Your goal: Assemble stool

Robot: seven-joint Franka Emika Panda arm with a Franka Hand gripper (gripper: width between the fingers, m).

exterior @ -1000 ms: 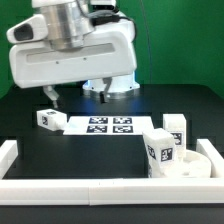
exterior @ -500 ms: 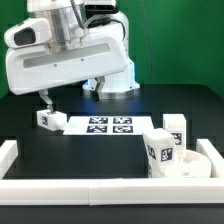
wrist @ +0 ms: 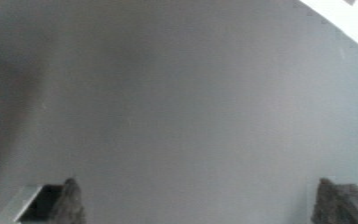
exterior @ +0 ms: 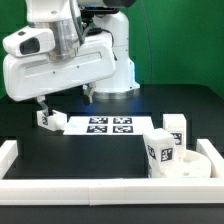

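Claw (exterior: 65,100) is spread wide and empty, hanging over the small leg (exterior: 47,119) at middle left of the exterior view. The seat (exterior: 203,165) sits lower right on the counter (exterior: 100,165). I'd centre on the leg, drop straight down, then squeeze.
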